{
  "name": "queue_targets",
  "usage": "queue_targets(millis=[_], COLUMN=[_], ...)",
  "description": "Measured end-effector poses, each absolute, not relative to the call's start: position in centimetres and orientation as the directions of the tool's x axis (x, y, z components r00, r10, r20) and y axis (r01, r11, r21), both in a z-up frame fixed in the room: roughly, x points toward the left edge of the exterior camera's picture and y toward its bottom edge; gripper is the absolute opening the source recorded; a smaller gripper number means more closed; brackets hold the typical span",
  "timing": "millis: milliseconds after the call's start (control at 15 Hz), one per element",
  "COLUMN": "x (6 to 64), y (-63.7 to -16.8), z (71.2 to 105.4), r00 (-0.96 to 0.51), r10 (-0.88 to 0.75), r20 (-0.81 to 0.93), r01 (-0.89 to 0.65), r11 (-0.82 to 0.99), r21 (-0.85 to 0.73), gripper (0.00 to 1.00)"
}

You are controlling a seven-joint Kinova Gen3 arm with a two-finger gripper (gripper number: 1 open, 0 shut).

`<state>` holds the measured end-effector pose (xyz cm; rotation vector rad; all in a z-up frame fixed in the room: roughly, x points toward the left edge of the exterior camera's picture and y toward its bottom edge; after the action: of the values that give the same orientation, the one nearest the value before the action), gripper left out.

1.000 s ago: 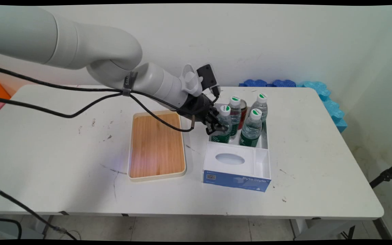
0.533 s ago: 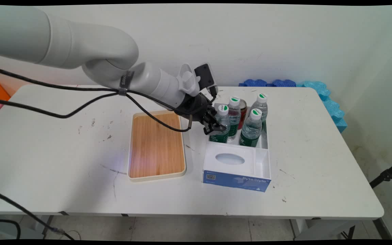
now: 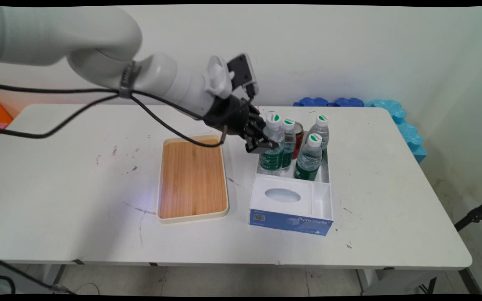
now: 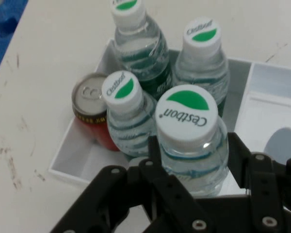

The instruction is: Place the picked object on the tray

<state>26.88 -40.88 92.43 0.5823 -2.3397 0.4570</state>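
Note:
My gripper (image 3: 263, 144) is shut on a clear water bottle (image 3: 272, 146) with a green label and a white cap, gripped just under the neck. The bottle hangs upright, its base raised at the left side of the white box's rear compartment, near the divider. In the hand view the held bottle (image 4: 193, 145) sits between both fingers (image 4: 154, 151), cap toward the camera. Three more bottles (image 3: 309, 157) and a red can (image 3: 298, 134) stand in the box behind it; the hand view shows the can (image 4: 88, 109) on the left.
A wooden tray (image 3: 192, 179) with a cream rim lies left of the box. The box's near part, a blue-sided tissue holder (image 3: 290, 221) with an oval opening, faces the table's front. Blue foam pieces (image 3: 406, 127) lie at the far right edge.
The arm has risen and drawn slightly left, and the gripped bottle has come up with it, now standing higher than its neighbours in the box.

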Motion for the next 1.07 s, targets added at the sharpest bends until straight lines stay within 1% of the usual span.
queue_targets(millis=[267, 533, 800, 1067], x=[29.3, 33.5, 37.9, 41.7], y=[-40.3, -40.1, -40.1, -40.1], z=[95.3, 97.1, 97.5, 96.8], r00=[-0.655, -0.646, -0.647, -0.655], r10=[-0.258, -0.257, -0.27, -0.285], r20=[0.71, 0.719, 0.713, 0.7], r01=[-0.511, -0.521, -0.535, -0.543], r11=[0.844, 0.837, 0.827, 0.822], r21=[-0.165, -0.168, -0.172, -0.173], gripper=[0.0, 0.0, 0.0, 0.0])
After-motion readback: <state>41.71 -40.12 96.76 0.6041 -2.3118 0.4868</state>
